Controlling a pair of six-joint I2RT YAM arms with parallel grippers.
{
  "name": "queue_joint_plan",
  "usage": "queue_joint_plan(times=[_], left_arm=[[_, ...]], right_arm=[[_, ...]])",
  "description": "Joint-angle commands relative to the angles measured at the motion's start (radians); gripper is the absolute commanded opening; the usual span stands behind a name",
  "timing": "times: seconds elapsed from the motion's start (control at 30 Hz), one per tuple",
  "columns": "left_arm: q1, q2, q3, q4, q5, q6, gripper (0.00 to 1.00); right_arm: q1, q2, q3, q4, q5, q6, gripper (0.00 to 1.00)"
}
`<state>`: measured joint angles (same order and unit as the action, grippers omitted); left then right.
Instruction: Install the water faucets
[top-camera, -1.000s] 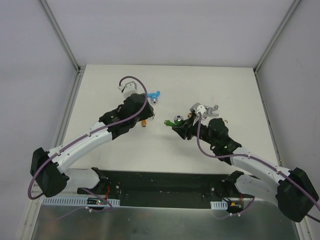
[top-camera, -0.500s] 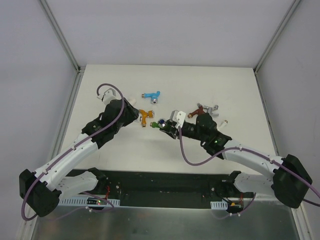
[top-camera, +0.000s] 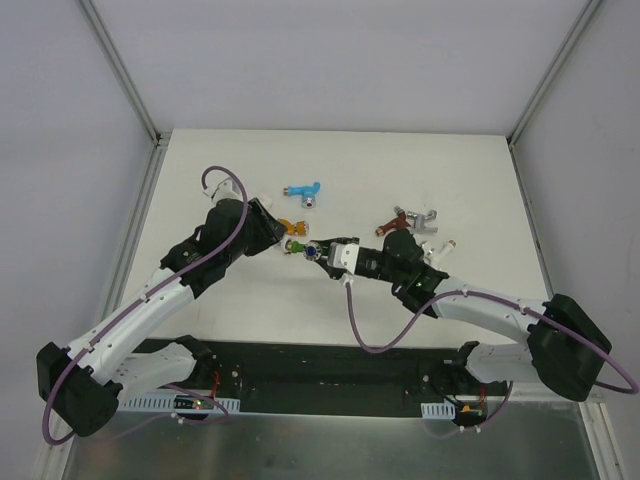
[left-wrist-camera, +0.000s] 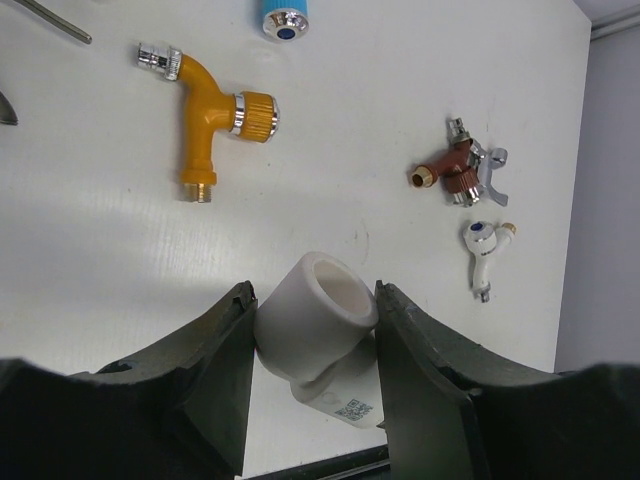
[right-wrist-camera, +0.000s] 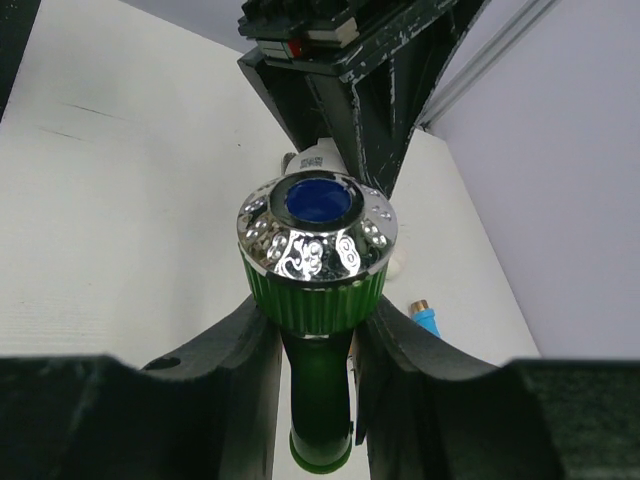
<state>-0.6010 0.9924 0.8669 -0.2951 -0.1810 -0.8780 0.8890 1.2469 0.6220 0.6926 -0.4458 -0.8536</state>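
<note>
My left gripper (left-wrist-camera: 315, 300) is shut on a stubby white pipe fitting (left-wrist-camera: 318, 318), its open mouth facing the camera. My right gripper (right-wrist-camera: 315, 335) is shut on the green faucet (right-wrist-camera: 316, 290), whose chrome cap with a blue centre faces the camera. In the top view the two grippers meet tip to tip mid-table, the green faucet (top-camera: 313, 250) right by the left gripper (top-camera: 287, 241). Loose on the table lie the orange faucet (left-wrist-camera: 205, 120), blue faucet (top-camera: 303, 191), reddish-brown faucet (left-wrist-camera: 448, 170), silver faucet (left-wrist-camera: 488, 168) and white faucet (left-wrist-camera: 482, 245).
The white table (top-camera: 210, 170) has metal rails along its left and right edges and grey walls around. A black base plate (top-camera: 320, 365) runs along the near edge between the arm bases. Purple cables loop over both arms.
My right gripper has carried the green faucet leftwards to the left gripper. The left arm has swung its wrist left and nearer, its tip now facing the faucet.
</note>
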Motion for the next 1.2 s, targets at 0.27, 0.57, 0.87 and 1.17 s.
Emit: queue_joint_plan(times=[0.27, 0.57, 0.87, 1.17], left_arm=[[0.001, -0.027, 0.030, 0.025, 0.063, 0.019, 0.00], [0.000, -0.047, 0.026, 0.030, 0.077, 0.027, 0.00], [0.000, -0.026, 0.026, 0.053, 0.104, -0.006, 0.00], [0.000, -0.051, 0.027, 0.065, 0.161, -0.045, 0.00]], right_arm=[[0.045, 0.039, 0.022, 0.091, 0.051, -0.192, 0.00], [0.051, 0.072, 0.004, 0.189, 0.119, -0.190, 0.00], [0.053, 0.089, -0.011, 0.246, 0.088, -0.208, 0.00], [0.045, 0.123, 0.001, 0.263, 0.062, -0.216, 0.00]])
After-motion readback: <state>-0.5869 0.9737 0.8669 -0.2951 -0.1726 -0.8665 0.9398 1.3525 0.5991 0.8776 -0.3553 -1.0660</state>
